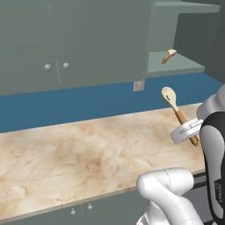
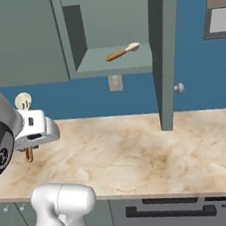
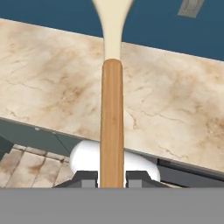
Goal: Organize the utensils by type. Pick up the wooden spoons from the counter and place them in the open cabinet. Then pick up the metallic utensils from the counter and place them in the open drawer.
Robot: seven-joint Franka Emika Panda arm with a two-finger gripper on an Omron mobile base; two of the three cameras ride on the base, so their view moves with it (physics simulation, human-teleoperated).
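- Gripper: jaws nearly closed, clamped on the orange-brown handle of a wooden spoon; fingertips press it from both sides at the bottom centre of the hand view.
- Held wooden spoon: raised clear of the counter, cream bowl uppermost; at right of the left base view, at far left of the right base view.
- Second wooden spoon: lying flat on the shelf of the open cabinet, upper centre of the right base view.
- Writing: none legible.
- Arm: white elbow in the lower foreground of both base views; wrist lifted above the counter, gripper pointing roughly sideways.
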